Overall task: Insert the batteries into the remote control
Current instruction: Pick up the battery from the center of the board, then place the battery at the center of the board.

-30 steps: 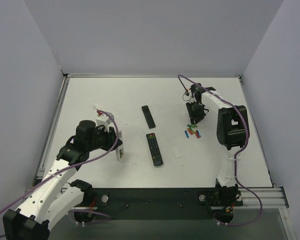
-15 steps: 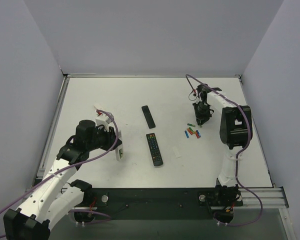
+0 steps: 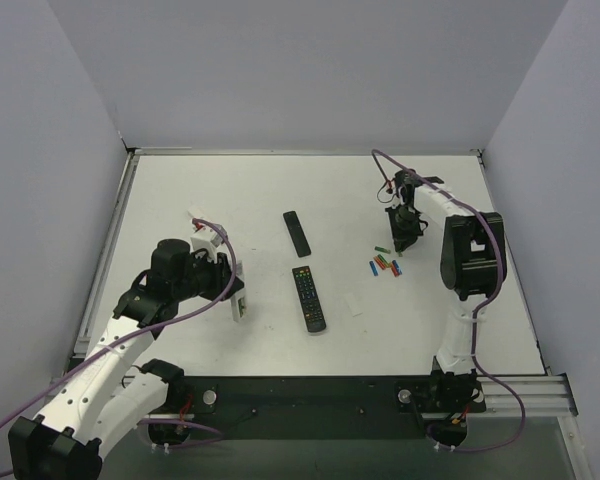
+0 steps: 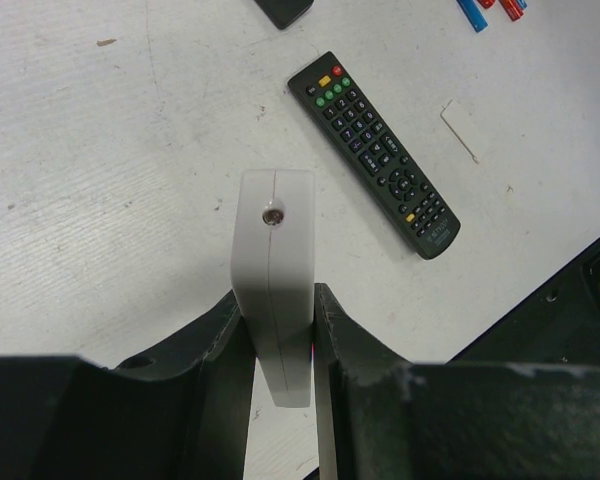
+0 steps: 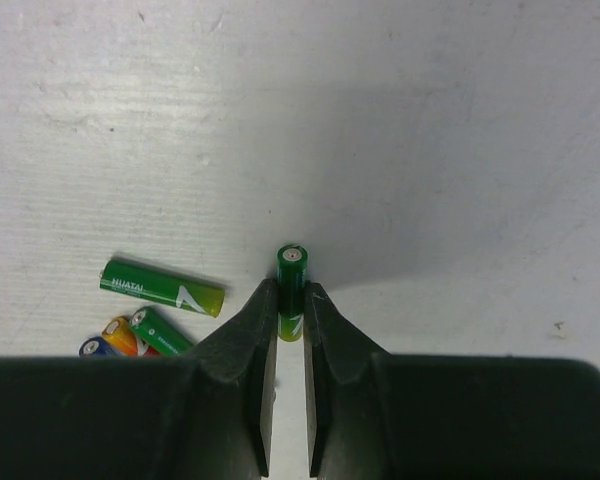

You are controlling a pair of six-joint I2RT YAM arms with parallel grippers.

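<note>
My left gripper (image 4: 278, 325) is shut on the white remote control (image 4: 273, 265), gripped by its long sides and held off the table; it also shows in the top view (image 3: 240, 305). My right gripper (image 5: 291, 300) is shut on a green battery (image 5: 292, 280), pinched at the fingertips at the table's surface. The other batteries, green, red and blue, lie loose at the right of the table (image 3: 385, 265); a green battery (image 5: 162, 287) lies to the left of my right fingers, with several more at the lower left (image 5: 145, 332).
A black remote with coloured buttons (image 3: 309, 298) lies mid-table, also in the left wrist view (image 4: 375, 153). A smaller black remote (image 3: 296, 232) lies behind it. A small white cover piece (image 3: 354, 304) lies right of the black remote. The dark table edge (image 4: 570, 300) is near.
My right gripper has moved to the right and closed on a green battery. My left arm has barely moved.
</note>
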